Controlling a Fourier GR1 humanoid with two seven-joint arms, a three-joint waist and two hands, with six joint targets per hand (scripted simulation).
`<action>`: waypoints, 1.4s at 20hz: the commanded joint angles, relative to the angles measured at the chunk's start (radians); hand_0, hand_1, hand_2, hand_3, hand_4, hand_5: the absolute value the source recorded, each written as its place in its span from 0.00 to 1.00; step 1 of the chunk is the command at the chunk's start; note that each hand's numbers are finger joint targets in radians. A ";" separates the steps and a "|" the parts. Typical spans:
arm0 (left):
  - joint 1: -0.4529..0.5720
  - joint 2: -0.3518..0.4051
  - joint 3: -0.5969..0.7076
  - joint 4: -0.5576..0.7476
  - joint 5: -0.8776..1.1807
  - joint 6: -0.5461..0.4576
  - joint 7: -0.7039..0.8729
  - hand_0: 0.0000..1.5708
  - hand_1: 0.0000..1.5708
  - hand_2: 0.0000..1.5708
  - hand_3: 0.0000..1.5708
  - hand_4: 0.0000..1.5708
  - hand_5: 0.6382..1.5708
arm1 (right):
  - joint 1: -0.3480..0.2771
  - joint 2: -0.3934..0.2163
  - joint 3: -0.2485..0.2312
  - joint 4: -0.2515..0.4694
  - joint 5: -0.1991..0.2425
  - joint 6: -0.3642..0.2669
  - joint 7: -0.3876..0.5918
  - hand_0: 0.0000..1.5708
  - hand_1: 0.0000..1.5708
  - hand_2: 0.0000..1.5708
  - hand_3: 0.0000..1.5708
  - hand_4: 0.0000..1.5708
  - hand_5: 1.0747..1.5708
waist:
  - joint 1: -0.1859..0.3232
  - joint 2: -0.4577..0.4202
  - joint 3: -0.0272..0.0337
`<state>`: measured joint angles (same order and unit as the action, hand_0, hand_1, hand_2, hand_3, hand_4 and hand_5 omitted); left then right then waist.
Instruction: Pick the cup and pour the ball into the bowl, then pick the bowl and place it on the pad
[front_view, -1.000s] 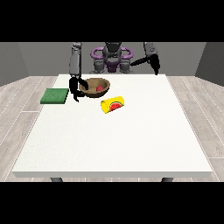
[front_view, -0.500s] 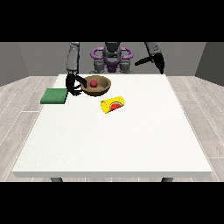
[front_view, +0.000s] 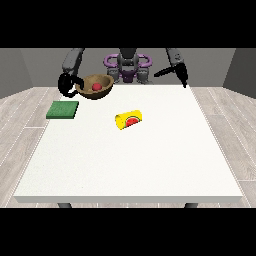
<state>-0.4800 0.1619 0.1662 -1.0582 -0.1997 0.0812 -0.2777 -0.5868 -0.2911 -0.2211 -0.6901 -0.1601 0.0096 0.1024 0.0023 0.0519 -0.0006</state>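
A brown wooden bowl (front_view: 98, 87) with a red ball (front_view: 95, 86) inside hangs above the table's far left part, lifted and tilted a little. The hand at the view's left (front_view: 67, 85) is curled round the bowl's left rim. A green pad (front_view: 63, 109) lies flat on the table, below and left of the bowl. A yellow cup (front_view: 129, 119) with a red and green mark lies on its side near the table's middle. The hand at the view's right (front_view: 183, 78) hangs over the table's far right edge, away from all objects, its fingers pointing down.
The white table (front_view: 130, 160) stretches wide towards the camera. The robot's purple and grey torso (front_view: 128, 65) stands behind the far edge. Wooden floor surrounds the table.
The bowl with the ball has risen off the table in the hand at the view's left. The other arm has swung further out to the view's right.
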 joint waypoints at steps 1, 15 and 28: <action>0.013 -0.001 -0.005 -0.009 -0.007 0.018 -0.053 0.00 0.00 0.00 0.00 0.00 1.00 | 0.005 -0.101 -0.064 0.004 -0.053 0.087 -0.012 1.00 1.00 1.00 1.00 0.67 0.98 | 0.004 0.055 0.0008; -0.044 -0.121 -0.153 -0.223 -0.100 0.127 -0.053 0.00 0.00 0.00 0.00 0.00 0.99 | -0.045 -0.367 -0.267 0.230 -0.181 0.306 -0.211 1.00 1.00 1.00 0.89 0.66 0.98 | 0.099 0.334 0.0032; -0.051 -0.075 -0.139 -0.432 -0.119 0.155 -0.002 0.00 0.00 0.00 0.00 0.00 0.99 | -0.124 -0.518 -0.256 0.313 -0.119 0.364 -0.346 1.00 1.00 1.00 0.22 0.65 1.00 | 0.055 0.497 0.0024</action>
<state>-0.5291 0.0908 0.0338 -1.4500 -0.3040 0.2195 -0.2890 -0.6731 -0.7794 -0.4801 -0.3972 -0.2887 0.3672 -0.2354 0.0700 0.5193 0.0023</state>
